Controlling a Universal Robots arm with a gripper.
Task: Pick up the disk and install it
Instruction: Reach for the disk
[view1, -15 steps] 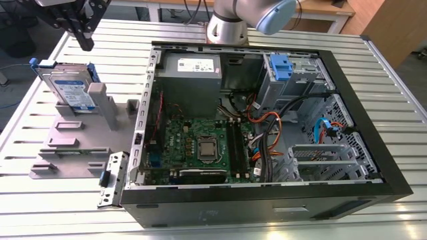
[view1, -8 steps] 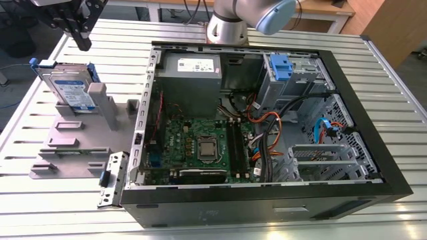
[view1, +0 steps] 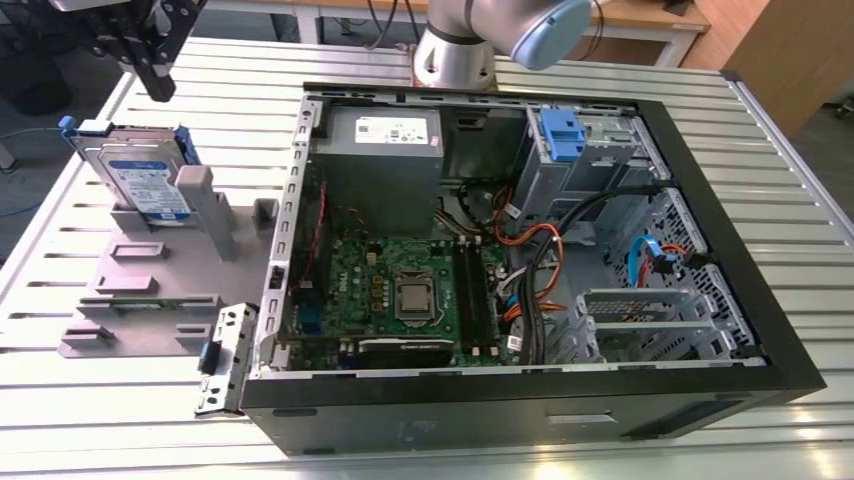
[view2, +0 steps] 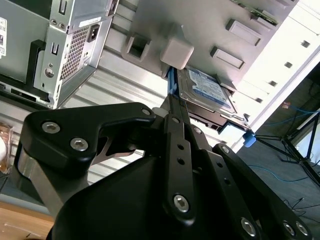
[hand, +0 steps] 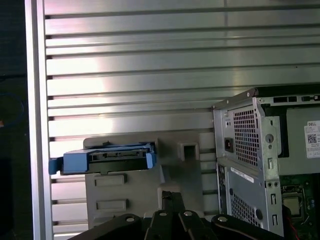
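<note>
The disk (view1: 140, 180) stands on edge in the grey plastic stand (view1: 147, 290) at the exterior view's left, silver with a white-and-blue label and blue side rails. In the second wrist view the disk (view2: 205, 90) shows its label face; in the first wrist view the disk (hand: 107, 157) shows its blue-railed edge. My black gripper (view1: 160, 90) hangs above the disk, a little behind it, touching nothing. Its fingers (view2: 172, 107) lie together, shut with nothing between them. The gripper (hand: 170, 196) points down at the stand beside the disk.
An open computer case (view1: 747, 330) lies on the slatted metal table (view1: 801, 150), with a grey power-supply box (view1: 380, 150), a motherboard (view1: 400, 290) and a blue drive bay (view1: 561, 135) inside. A loose metal bracket (view1: 220, 355) lies between stand and case. The arm's base (view1: 454, 55) stands behind the case.
</note>
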